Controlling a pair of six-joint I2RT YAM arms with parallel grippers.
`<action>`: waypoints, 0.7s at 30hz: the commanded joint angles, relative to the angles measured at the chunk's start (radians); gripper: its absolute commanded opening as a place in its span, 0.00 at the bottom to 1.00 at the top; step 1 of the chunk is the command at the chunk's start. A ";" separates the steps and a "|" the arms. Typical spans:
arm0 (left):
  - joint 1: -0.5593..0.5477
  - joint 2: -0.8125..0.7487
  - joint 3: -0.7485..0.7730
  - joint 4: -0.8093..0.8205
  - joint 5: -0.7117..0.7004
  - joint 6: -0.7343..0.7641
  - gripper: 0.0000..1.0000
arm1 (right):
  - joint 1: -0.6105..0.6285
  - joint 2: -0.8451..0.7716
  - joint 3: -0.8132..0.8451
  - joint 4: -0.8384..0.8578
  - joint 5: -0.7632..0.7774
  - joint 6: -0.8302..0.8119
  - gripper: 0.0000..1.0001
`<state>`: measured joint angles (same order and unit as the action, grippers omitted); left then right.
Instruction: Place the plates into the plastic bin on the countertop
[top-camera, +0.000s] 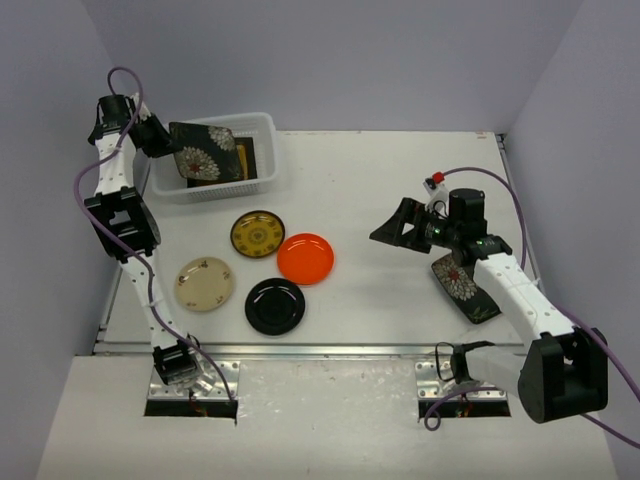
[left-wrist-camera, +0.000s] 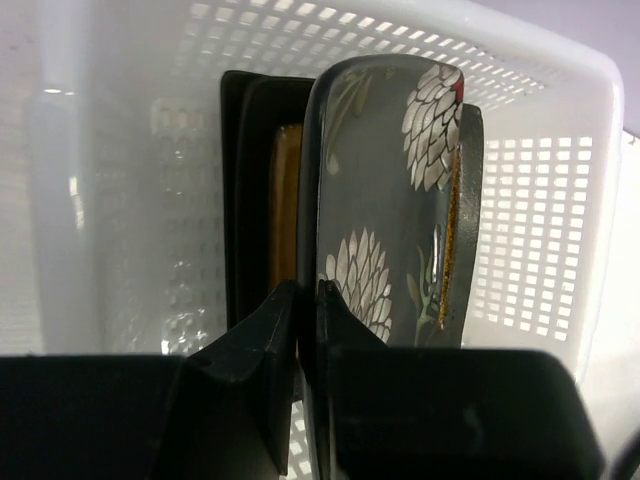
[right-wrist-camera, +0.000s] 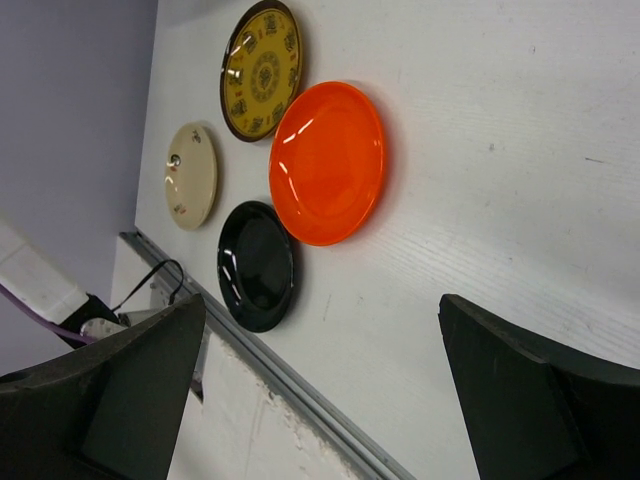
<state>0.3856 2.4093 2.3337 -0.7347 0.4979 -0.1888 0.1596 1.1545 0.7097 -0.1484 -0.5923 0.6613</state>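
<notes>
My left gripper (top-camera: 170, 146) is shut on the edge of a square black plate with white flowers (top-camera: 206, 152) and holds it tilted over the white plastic bin (top-camera: 268, 150). In the left wrist view the fingers (left-wrist-camera: 270, 330) pinch that plate (left-wrist-camera: 385, 190) on edge inside the bin (left-wrist-camera: 545, 210), beside an amber plate (left-wrist-camera: 285, 200). My right gripper (top-camera: 395, 228) is open and empty above the countertop (top-camera: 380, 180). The second flowered plate (top-camera: 465, 285) lies under the right arm. Yellow-patterned (top-camera: 257, 233), orange (top-camera: 305, 258), cream (top-camera: 204, 283) and black (top-camera: 275, 306) round plates lie on the counter. No teal plate shows.
The metal rail (top-camera: 330, 350) runs along the near edge. In the right wrist view the open gripper (right-wrist-camera: 320, 300) looks at the orange (right-wrist-camera: 328, 163), yellow-patterned (right-wrist-camera: 262, 68), cream (right-wrist-camera: 190, 175) and black (right-wrist-camera: 257, 265) plates and the rail (right-wrist-camera: 290, 385).
</notes>
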 joint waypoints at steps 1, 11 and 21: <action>-0.005 0.028 0.099 0.131 0.177 -0.006 0.00 | 0.003 -0.016 0.011 0.001 0.008 -0.041 0.99; -0.043 0.044 0.055 0.152 0.048 -0.041 0.49 | 0.003 -0.038 -0.005 0.004 0.016 -0.046 0.99; -0.114 0.007 -0.017 0.155 -0.118 -0.045 0.65 | 0.004 -0.045 -0.015 0.008 0.015 -0.044 0.99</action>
<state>0.3186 2.5062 2.3254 -0.6259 0.4190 -0.2222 0.1596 1.1370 0.6945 -0.1665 -0.5831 0.6350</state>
